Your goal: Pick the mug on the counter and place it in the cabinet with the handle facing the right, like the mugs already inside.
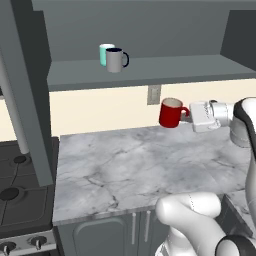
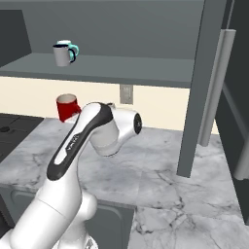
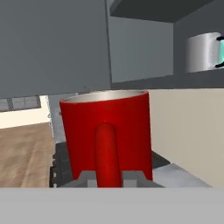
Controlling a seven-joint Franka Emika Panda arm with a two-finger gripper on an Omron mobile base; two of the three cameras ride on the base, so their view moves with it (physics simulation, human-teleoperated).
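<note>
Three mugs matter here, and you have only one of them to move. Start with the counter [image 1: 125, 165], a wide veined marble slab whose top lies bare beneath the arm, with the black stove [image 1: 20, 190] butting against its left edge. Above it hangs the cabinet [image 1: 150, 70], whose long grey shelf carries the grey mug [image 1: 116, 60] near its left end, dark handle pointing right, and the teal mug [image 1: 104, 52] tucked just behind it. The gripper [image 1: 189, 116] reaches in from the right with its jaws clamped on the handle [image 3: 107, 153] of the red mug [image 1: 171, 113], which you hold upright in the air, clear above the counter's back edge and below the shelf's front lip, in front of the wall outlet [image 1: 154, 94]. Judging from that, the pick is done and you are in the carry. Your next move calls for raising the mug above the shelf lip, then pushing it inward toward the open stretch of shelf right of the grey mug. Because you grip by the handle from the right, the handle should already face right; keep the wrist level so it stays that way.
</note>
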